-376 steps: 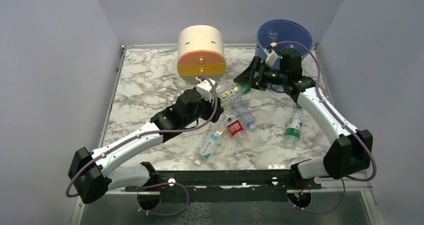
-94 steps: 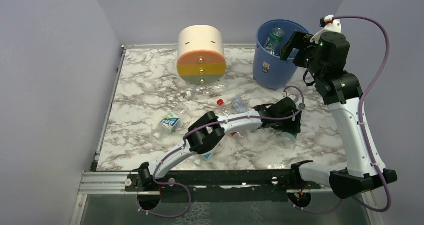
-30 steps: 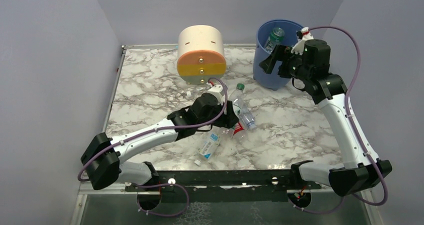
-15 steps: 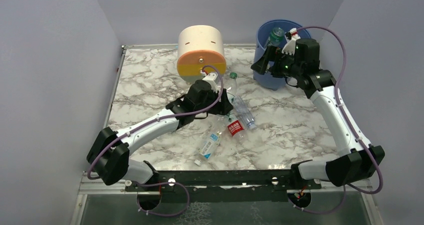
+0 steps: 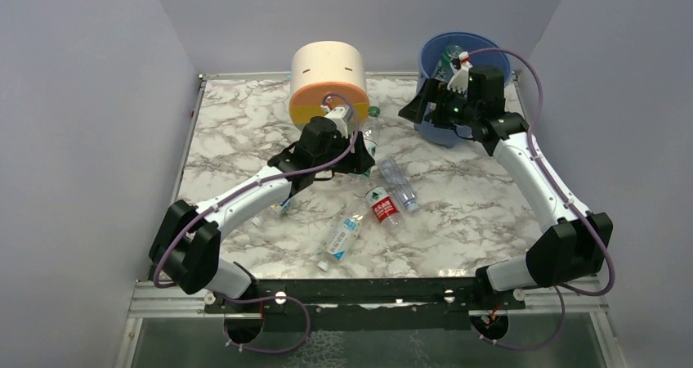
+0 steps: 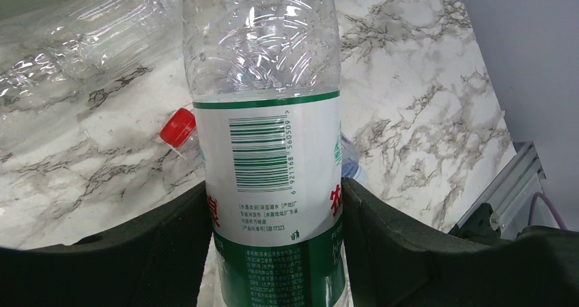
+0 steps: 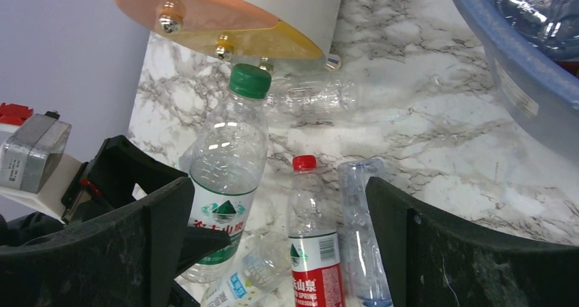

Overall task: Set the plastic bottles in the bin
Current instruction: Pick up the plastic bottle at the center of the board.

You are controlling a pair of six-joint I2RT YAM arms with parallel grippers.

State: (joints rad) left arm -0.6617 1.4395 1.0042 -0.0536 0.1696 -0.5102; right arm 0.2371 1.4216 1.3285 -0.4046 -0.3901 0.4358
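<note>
My left gripper (image 5: pixel 362 150) is shut on a clear bottle (image 5: pixel 372 129) with a green cap and a green-and-white label (image 6: pixel 273 157), held upright off the table beside the drawer unit. The black fingers (image 6: pixel 171 245) press both sides of the label. My right gripper (image 5: pixel 415 110) hangs open and holds nothing, in front of the blue bin (image 5: pixel 490 53), facing the held bottle (image 7: pixel 229 157). A red-labelled bottle (image 7: pixel 311 252), a bluish bottle (image 7: pixel 358 232) and a blue-labelled one (image 5: pixel 343 235) lie on the table. A clear bottle (image 7: pixel 539 13) lies in the bin (image 7: pixel 526 82).
The cream-and-orange drawer unit (image 5: pixel 329 78) stands at the back, left of the bin. A crushed clear bottle (image 7: pixel 314 95) lies at its foot. Another small bottle (image 5: pixel 282 207) lies partly under my left forearm. Grey walls close in the marble table (image 5: pixel 237 139) on three sides.
My left gripper has carried the green-capped bottle away from the pile toward the back, next to the drawer unit. My right gripper has swung left and down from the bin's rim, still open.
</note>
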